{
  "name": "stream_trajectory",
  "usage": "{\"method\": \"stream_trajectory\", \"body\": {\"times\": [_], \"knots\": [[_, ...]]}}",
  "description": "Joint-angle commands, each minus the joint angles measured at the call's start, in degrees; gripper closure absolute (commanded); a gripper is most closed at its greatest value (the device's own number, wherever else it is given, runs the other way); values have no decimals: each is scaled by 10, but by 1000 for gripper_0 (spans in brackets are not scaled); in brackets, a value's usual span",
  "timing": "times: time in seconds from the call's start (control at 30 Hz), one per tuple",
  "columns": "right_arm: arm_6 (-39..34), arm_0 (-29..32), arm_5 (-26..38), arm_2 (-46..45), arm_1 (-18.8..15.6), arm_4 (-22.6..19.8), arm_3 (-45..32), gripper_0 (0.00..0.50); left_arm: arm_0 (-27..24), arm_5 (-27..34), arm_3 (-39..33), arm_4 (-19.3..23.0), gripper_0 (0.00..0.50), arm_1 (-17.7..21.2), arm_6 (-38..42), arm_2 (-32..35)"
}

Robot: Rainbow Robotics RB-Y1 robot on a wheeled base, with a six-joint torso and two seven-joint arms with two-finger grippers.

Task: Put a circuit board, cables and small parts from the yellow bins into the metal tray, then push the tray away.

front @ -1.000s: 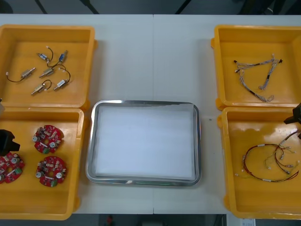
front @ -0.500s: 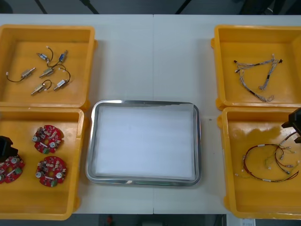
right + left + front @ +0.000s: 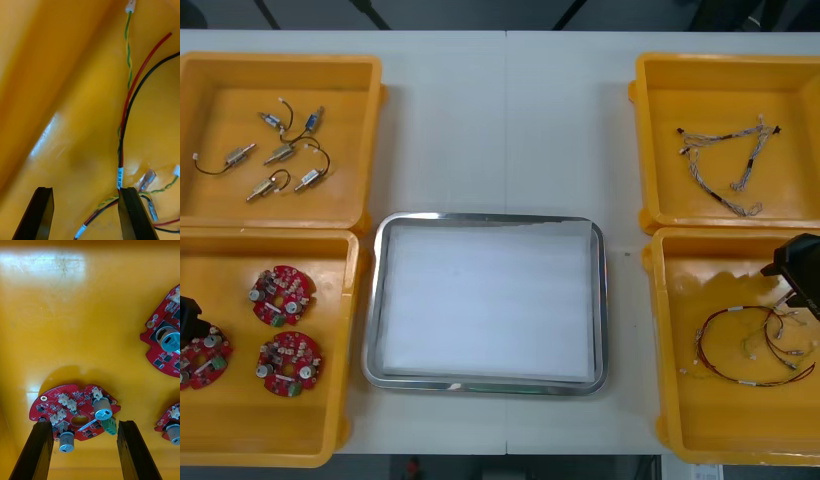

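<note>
Table (image 3: 500,120): carries yellow bins (image 3: 372,140), two at each side. Metal tray (image 3: 485,217), white inside: lies between them. Left gripper (image 3: 84,423): hangs low in the near left bin (image 3: 240,430), fingers spread to either side of a red circuit board (image 3: 75,408), two more boards (image 3: 288,362) near. Right gripper (image 3: 85,189): sits in the near right bin (image 3: 680,400), fingers spread, red and black cable (image 3: 125,112) just beside one finger. Small metal parts (image 3: 280,150): rest in the far left bin.
</note>
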Motion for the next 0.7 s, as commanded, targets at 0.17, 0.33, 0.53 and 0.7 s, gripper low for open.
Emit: {"method": "stream_trajectory", "body": {"times": [0.17, 0.33, 0.53, 0.7], "knots": [[45, 8, -18, 23, 2, 23, 10, 0, 17, -5, -17, -14, 0, -13, -42, 10], [53, 8, -32, 35, 2, 29, 20, 0, 18, -6, -24, -20, 0, -16, -45, 9], [56, 8, -43, 52, 2, 35, 25, 0, 18, -10, -31, -35, 0, -20, -53, 9], [52, 8, -43, 68, 2, 36, 25, 0, 18, -10, -43, -64, 0, -28, -69, 9]]}}
